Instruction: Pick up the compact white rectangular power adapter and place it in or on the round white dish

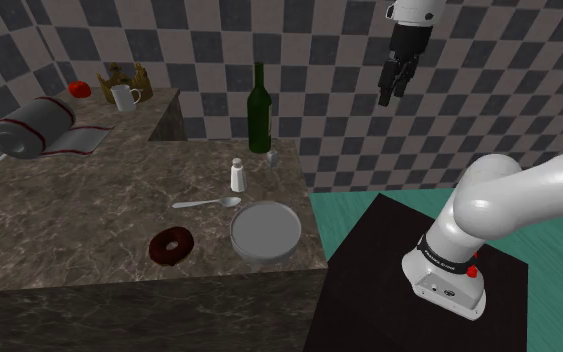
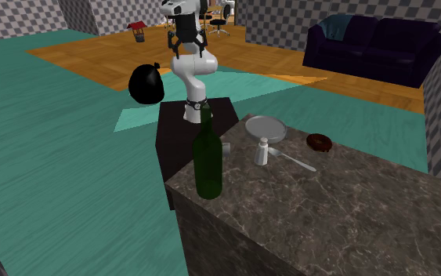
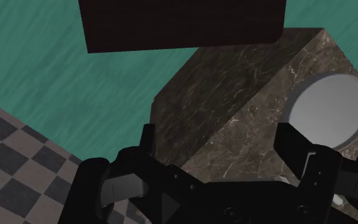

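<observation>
The round white dish [image 1: 266,231] lies near the marble counter's front corner; it also appears in the second exterior view [image 2: 265,127] and the wrist view [image 3: 330,109]. A small pale boxy thing, likely the power adapter [image 1: 270,159], stands at the foot of the green bottle [image 1: 259,110], also seen as a grey block [image 2: 226,147]. My black gripper [image 1: 392,95] hangs high in the air, off the counter toward the shoulder view's right, far from both. In the wrist view the gripper [image 3: 219,146] is open with nothing between its fingers. It points down [image 2: 186,49].
On the counter [image 1: 89,220] are a white shaker [image 1: 237,175], a spoon [image 1: 207,203] and a chocolate doughnut [image 1: 172,245] around the dish. A towel roll [image 1: 31,128], mug [image 1: 124,97] and red fruit [image 1: 80,89] sit at the back. The dark stand [image 1: 369,260] adjoins the counter.
</observation>
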